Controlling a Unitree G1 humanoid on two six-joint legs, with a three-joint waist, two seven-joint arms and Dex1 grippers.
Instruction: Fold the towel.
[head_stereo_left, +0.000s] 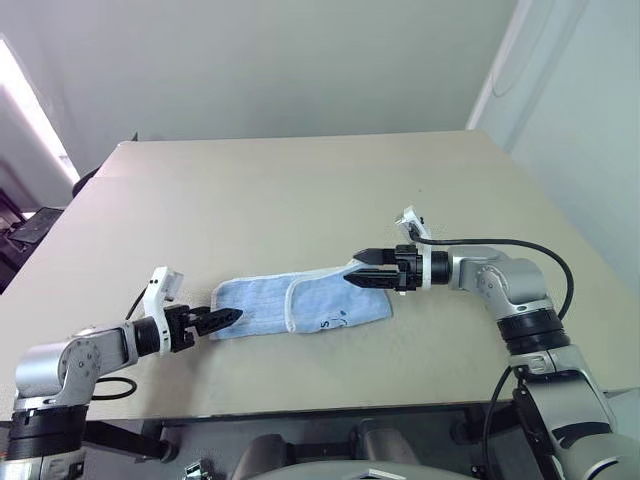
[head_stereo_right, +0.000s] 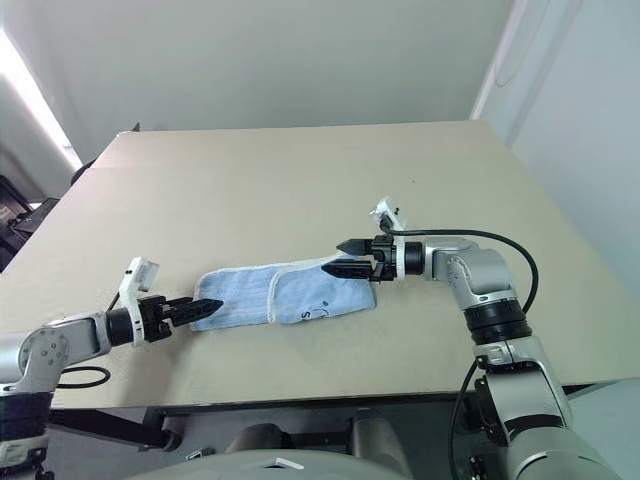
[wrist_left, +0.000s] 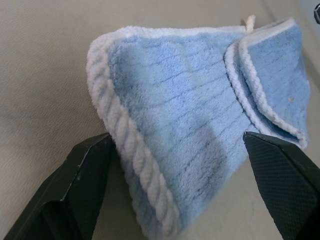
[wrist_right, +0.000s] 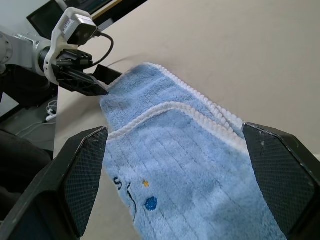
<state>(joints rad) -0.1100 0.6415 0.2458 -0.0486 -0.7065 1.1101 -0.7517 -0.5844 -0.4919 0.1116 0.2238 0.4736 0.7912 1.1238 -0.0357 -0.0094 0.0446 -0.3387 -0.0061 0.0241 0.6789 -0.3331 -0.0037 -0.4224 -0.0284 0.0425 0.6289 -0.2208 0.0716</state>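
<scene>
towel (head_stereo_left: 300, 305): folded strip lying flat near the bench's (head_stereo_left: 300, 190) front edge
left claw (head_stereo_left: 226, 319): spread wide at one end
right claw (head_stereo_left: 365, 270): spread wide, over the other end

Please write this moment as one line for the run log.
towel: folded, flat on table | left gripper: open, at towel's left end | right gripper: open, over towel's right end | nothing held
</scene>
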